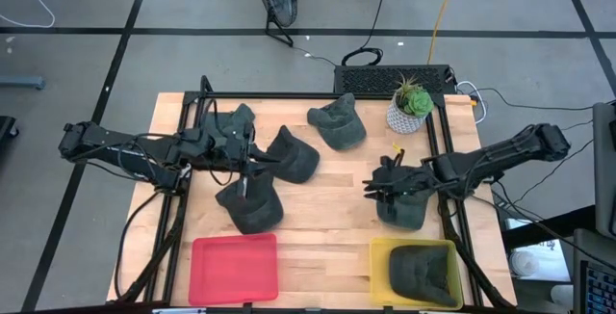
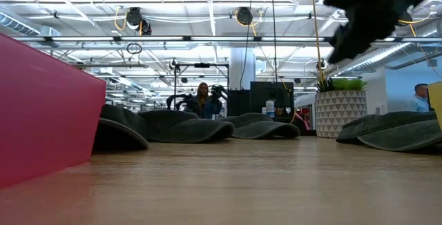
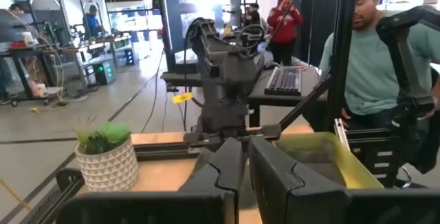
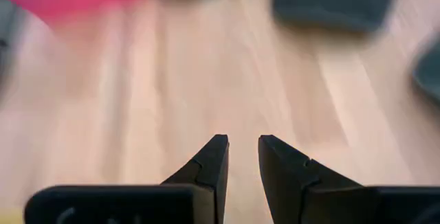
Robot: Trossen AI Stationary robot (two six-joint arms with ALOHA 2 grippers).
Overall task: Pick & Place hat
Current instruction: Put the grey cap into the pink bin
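Note:
Several dark hats lie brim-down on the wooden table: one at the far middle, three at and under my left arm, and one at the right. Another hat sits in the yellow bin. My left gripper hovers level above the left hats, fingers nearly together with nothing between them. My right gripper hangs above the table beside the right hat, slanting down, open and empty; it shows dark at the top of the low view.
An empty red bin stands at the near edge, left of the yellow bin. A potted plant stands at the far right. Bare wood lies between the hats and bins. A person in a teal shirt stands beyond the table's right side.

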